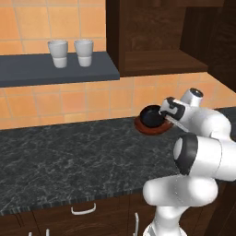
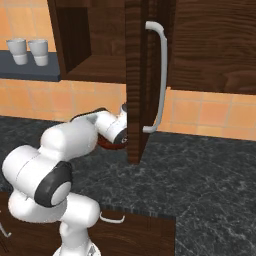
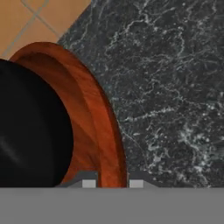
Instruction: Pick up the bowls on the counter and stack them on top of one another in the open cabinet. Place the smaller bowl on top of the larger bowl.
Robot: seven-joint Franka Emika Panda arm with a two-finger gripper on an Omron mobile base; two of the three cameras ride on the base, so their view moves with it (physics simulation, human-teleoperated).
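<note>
You are looking at the smaller bowl (image 1: 150,116) sitting inside the larger bowl (image 1: 153,127) on the counter (image 1: 69,161), close to the tiled wall, below the open cabinet (image 1: 156,62). The gripper (image 1: 164,114) is hovering at the bowls' right edge — in the hand view its fingers (image 3: 89,183) are straddling the rim of the larger bowl (image 3: 103,127), one tip on each side; whether they are pressing it, you cannot tell. Two white cups (image 1: 70,52) are standing on the blue-grey shelf (image 1: 55,70).
</note>
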